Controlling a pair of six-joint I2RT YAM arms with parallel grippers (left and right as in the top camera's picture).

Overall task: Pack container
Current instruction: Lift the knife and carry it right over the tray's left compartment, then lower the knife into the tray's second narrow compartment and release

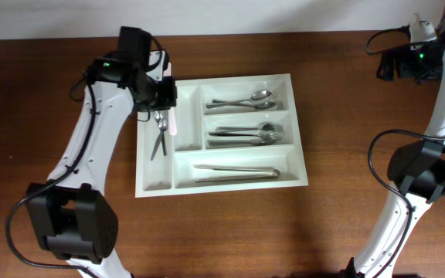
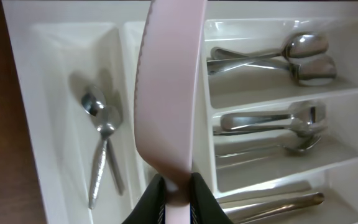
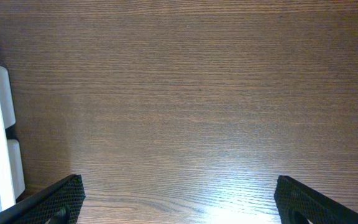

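Found the container (image 1: 230, 188) lying flat on the tabletop (image 1: 346, 232), slightly left of centre. Noted the left gripper (image 2: 176, 200) pinched narrow on a pale pink plastic knife (image 2: 169, 93), held over the two narrow upright compartments; could not tell whether it touched them. Counted two small spoons (image 2: 101, 143) crossed in the leftmost compartment, larger spoons (image 1: 246, 100) in the top long one, forks (image 1: 249, 135) in the middle, and long metal pieces (image 1: 238, 171) in the bottom. Saw the right gripper (image 3: 182, 205) spread wide over bare wood, well apart from the container's right side.
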